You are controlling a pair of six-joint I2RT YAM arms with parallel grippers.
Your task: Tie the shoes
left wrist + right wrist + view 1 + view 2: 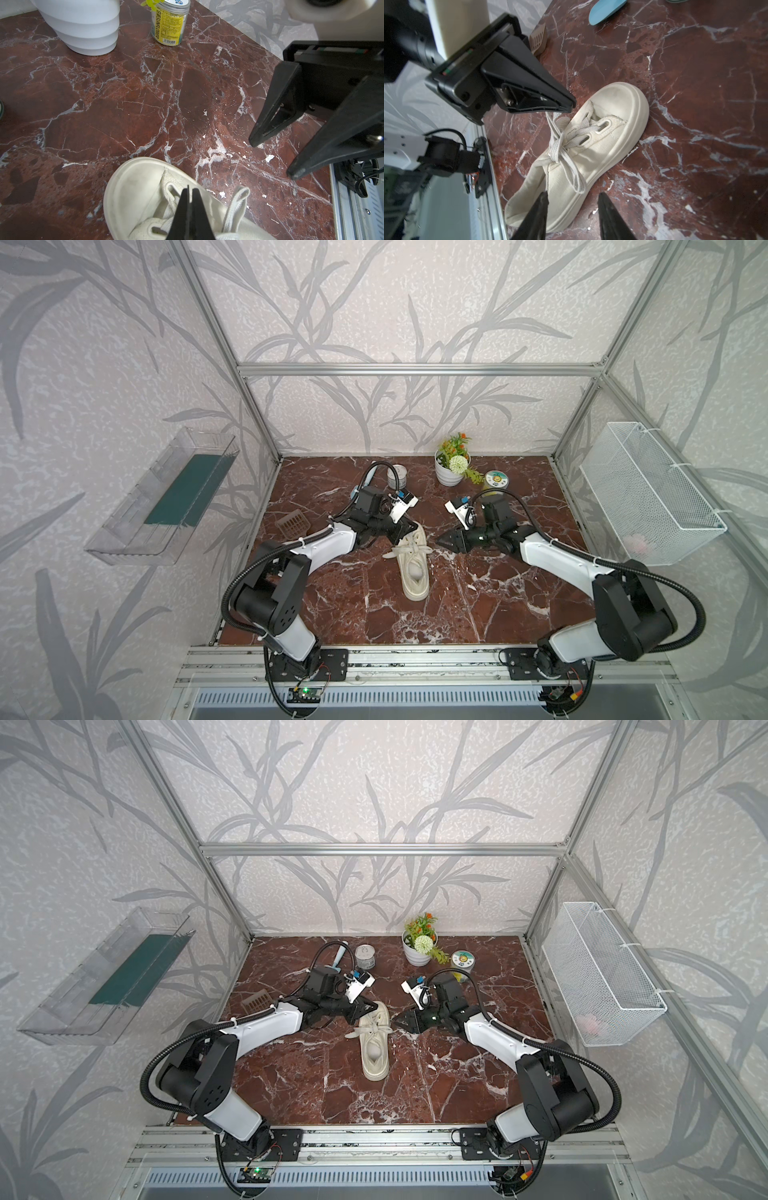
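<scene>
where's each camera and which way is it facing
Both top views: high over the arm bases, looking down on the table; left arm, right arm show.
Left wrist: on the left arm, facing the sneaker toe past the shut left gripper; right gripper shows.
Right wrist: on the right arm, facing the laces between its open fingers; left gripper shows.
All share the sneaker.

- Bright, even light all round; shadows are soft, with a faint sheen on the marble tabletop (124,93) beyond the left fingers (180,218).
- A soft shadow crosses the shoe (591,153) between the two pairs of fingers.
- Behind the right fingers (336,133), a white arm part (332,10) is blurred, out of focus.
</scene>
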